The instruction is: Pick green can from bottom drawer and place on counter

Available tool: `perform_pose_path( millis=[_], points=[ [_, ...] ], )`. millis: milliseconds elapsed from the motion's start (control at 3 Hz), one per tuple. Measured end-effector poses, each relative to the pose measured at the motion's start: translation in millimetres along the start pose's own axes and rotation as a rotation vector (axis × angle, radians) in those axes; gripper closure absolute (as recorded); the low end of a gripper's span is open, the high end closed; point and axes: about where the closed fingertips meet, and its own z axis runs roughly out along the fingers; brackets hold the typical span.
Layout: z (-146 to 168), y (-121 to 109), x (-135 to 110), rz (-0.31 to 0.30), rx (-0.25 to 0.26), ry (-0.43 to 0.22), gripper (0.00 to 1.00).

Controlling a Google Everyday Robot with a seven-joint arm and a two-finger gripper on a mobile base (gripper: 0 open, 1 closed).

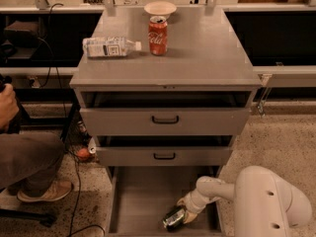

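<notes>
Single camera view, looking down on a grey metal cabinet. The flat matte tabletop (207,53) is rectangular with sharp edges. On its back left part are an upright red Coca-Cola can (158,35), a clear plastic bottle (108,47) lying on its side just left of that can, and a pale round bowl (160,8) at the rear edge. The right half of the tabletop is bare grey. Below it, the top drawer (197,121) and middle drawer (197,156) both have flat grey fronts with black handles and are each pulled out a little, leaving dark gaps above them. The bottom drawer (143,201) is pulled out furthest, with a wide smooth grey floor and low side walls. Its left and middle floor is open. The green can (173,218) is a small dark green cylinder with a shiny end, and it lies tilted on the drawer floor near the front right. The gripper (184,215) is down inside the bottom drawer, right against the green can on its right side and close to the right drawer wall. Whether it is clamped on the can or loose cannot be told. A glossy white rounded arm (266,201) reaches in from the lower right over the speckled floor (286,142). At the left edge are a person's hand (7,107), trouser leg (29,157) and tan shoe (44,191), with black cables (74,181) beside the cabinet.
</notes>
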Motion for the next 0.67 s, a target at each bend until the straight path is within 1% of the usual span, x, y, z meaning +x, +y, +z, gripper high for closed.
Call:
perform_pose_path(
  millis=[333, 667],
  points=[
    [-4.5, -1.4, -1.9, 0.001, 0.0, -0.012, 1.0],
    [-6.7, -3.0, -0.1, 0.007, -0.001, -0.018, 0.81]
  ],
)
